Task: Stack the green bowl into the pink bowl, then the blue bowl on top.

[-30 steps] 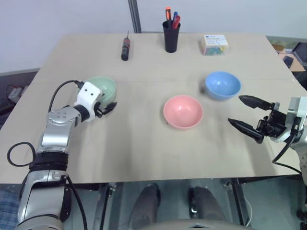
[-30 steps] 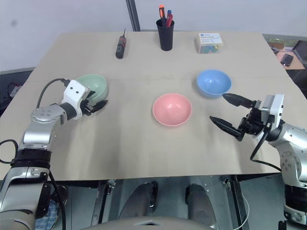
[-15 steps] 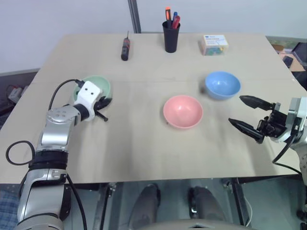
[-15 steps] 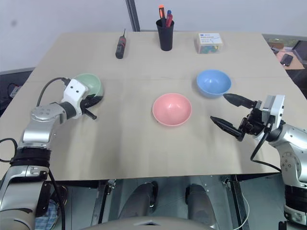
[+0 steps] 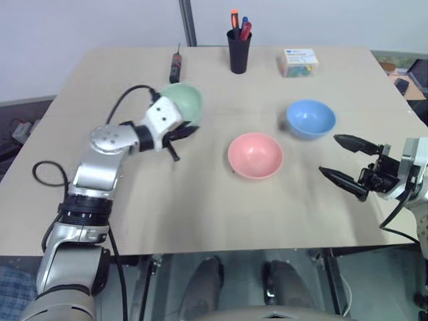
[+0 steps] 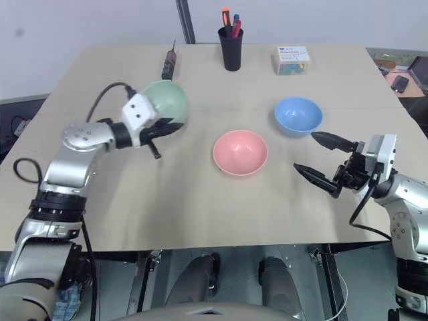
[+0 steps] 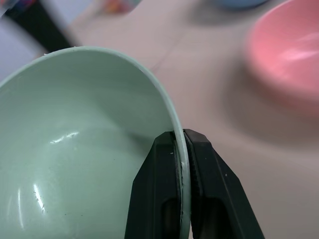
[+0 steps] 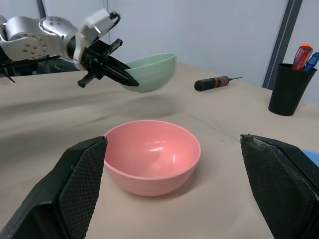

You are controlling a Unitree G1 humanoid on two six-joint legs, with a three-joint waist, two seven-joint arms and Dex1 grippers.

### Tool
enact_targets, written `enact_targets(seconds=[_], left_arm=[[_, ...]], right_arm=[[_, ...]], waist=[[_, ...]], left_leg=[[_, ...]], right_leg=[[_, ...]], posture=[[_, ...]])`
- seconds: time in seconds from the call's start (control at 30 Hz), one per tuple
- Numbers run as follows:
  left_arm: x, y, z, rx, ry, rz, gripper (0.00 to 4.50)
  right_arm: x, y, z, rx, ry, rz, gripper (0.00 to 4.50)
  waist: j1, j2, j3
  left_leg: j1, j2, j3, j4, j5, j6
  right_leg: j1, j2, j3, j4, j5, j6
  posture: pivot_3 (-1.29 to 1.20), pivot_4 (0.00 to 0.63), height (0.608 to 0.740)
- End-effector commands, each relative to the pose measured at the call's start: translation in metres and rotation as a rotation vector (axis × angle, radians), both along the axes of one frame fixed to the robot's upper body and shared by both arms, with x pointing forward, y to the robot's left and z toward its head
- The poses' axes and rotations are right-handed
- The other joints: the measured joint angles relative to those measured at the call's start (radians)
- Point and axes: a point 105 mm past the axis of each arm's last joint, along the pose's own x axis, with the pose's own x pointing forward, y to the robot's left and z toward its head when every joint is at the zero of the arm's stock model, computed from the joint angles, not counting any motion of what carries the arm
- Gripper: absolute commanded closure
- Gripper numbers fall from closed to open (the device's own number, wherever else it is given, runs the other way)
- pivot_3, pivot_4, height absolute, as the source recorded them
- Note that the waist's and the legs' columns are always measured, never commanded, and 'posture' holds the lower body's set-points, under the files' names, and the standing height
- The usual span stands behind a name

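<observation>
The pale green bowl [image 5: 184,100] hangs tilted above the table, left of the pink bowl [image 5: 255,155]. My left gripper [image 5: 189,130] is shut on its near rim; the left wrist view shows both fingers pinching the rim of the green bowl [image 7: 75,164], one inside and one outside. The pink bowl rests upright at the table's middle. Behind it to the right is the blue bowl [image 5: 311,118], also upright. Just in front of the blue bowl and to the right of the pink one, my right gripper [image 5: 330,154] is open and holds nothing.
Along the back of the table [image 5: 200,214] lie a black-and-red screwdriver [image 5: 175,67], a black cup with pens [image 5: 239,50] and a small box [image 5: 299,61]. Bare tabletop stretches in front of the pink bowl.
My left gripper shut on the green bowl's rim, lifted it off the table and carried it to the right, toward the pink bowl. The right gripper has kept still.
</observation>
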Motion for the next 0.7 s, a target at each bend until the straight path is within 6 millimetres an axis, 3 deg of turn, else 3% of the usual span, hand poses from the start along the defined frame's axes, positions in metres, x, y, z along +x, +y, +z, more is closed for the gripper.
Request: enact_targets(seconds=[0.03, 0.2, 0.47, 0.57, 0.63, 0.67, 0.7], left_arm=[[-0.025, -0.036, 0.016, 0.048, -0.078, -0.202, 4.45], [-0.044, -0.062, 0.015, 0.04, -0.058, -0.351, 4.45], [-0.051, -0.076, 0.012, 0.043, -0.133, -0.456, 4.45], [-0.051, -0.077, 0.015, -0.01, -0.139, -0.47, 3.58], [-0.05, -0.077, 0.018, -0.025, -0.155, -0.472, 3.17], [-0.048, -0.077, 0.02, -0.036, -0.173, -0.466, 3.17], [-0.047, -0.077, 0.023, -0.062, -0.191, -0.456, 2.6]], right_arm=[[-0.003, 0.002, 0.008, -0.011, -0.049, 0.014, 0.0], [-0.002, 0.003, 0.008, -0.013, -0.052, 0.01, 0.0], [-0.002, 0.002, 0.01, -0.014, -0.062, -0.004, 0.0], [-0.003, 0.002, 0.01, -0.014, -0.061, -0.008, 0.0], [-0.003, 0.003, 0.011, -0.011, -0.061, -0.007, 0.0], [-0.003, 0.003, 0.011, -0.01, -0.061, -0.007, 0.0], [-0.002, 0.004, 0.012, -0.009, -0.061, -0.007, 0.0]], waist=[[-0.001, 0.0, 0.0], [0.0, 0.0, 0.0], [0.001, 0.0, 0.0], [0.002, 0.0, 0.0], [0.001, 0.0, 0.0], [0.001, 0.0, 0.0], [0.0, 0.0, 0.0]], left_leg=[[0.0, 0.0, 0.0, 0.0, 0.0, 0.0], [0.0, 0.0, 0.0, 0.001, 0.0, 0.0], [0.0, 0.0, 0.0, 0.004, 0.0, 0.0], [-0.001, 0.0, 0.0, 0.005, 0.0, 0.0], [-0.001, 0.0, 0.0, 0.005, 0.0, 0.0], [-0.001, 0.0, 0.0, 0.005, 0.0, 0.0], [-0.001, 0.0, 0.0, 0.005, 0.0, 0.0]], right_leg=[[0.0, 0.0, 0.0, 0.0, 0.0, 0.0], [0.0, 0.0, 0.0, 0.0, 0.0, 0.0], [0.001, 0.001, 0.001, 0.001, 0.0, 0.0], [0.001, 0.001, 0.001, 0.001, 0.0, 0.0], [0.001, 0.001, 0.001, 0.001, 0.0, 0.0], [0.001, 0.001, 0.001, 0.001, 0.0, 0.0], [0.001, 0.001, 0.001, 0.001, 0.0, 0.0]], posture=[[0.0, 0.15, 0.74], [0.0, 0.15, 0.74], [0.0, 0.15, 0.74], [0.0, 0.15, 0.74], [0.0, 0.15, 0.74], [0.0, 0.15, 0.74], [0.0, 0.15, 0.74]])
